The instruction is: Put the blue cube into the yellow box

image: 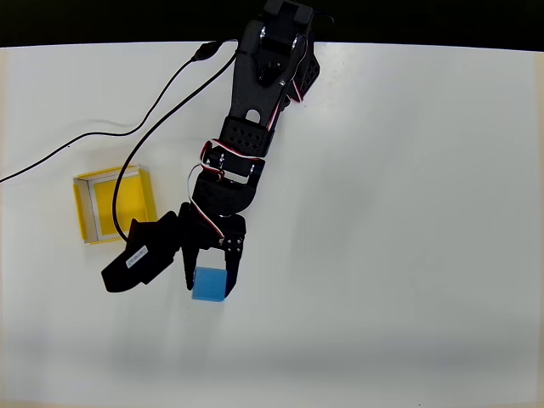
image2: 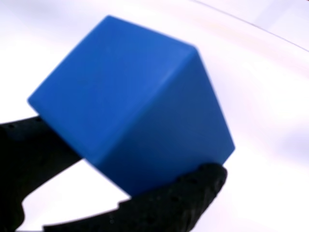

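Two black fingers (image2: 188, 198) of the pincer (image: 208, 274) close on the blue cube (image: 209, 284) — likely just lifted, though height above the worktop (image: 408, 212) is unclear. Grasp looks made; next comes carrying it left in the overhead view to the yellow box (image: 98, 204) — then release.

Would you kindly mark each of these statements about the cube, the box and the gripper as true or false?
1. The blue cube sits between the fingers of the gripper. True; the wrist view shows both fingers touching it.
2. The cube lies inside the yellow box. False; it is outside, right of and below the box in the overhead view.
3. A black cable crosses over the box. True.
4. The box is full of cubes. False; its yellow floor is bare.
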Tool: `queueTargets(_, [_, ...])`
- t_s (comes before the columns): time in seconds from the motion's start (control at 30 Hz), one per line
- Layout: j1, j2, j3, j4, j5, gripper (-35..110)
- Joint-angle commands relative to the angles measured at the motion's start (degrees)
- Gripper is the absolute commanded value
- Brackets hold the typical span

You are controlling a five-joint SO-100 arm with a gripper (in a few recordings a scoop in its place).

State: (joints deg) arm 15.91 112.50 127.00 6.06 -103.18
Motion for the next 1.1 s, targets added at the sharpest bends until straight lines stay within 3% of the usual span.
queueTargets(0.0, [9.5,8.7,-0.7,1.2,0.4,19])
queueTargets(0.43, [31.9,-1.8,-1.1,-5.3,0.8,18])
queueTargets(1.07, [34.2,-20.3,-0.5,-15.1,0.0,19])
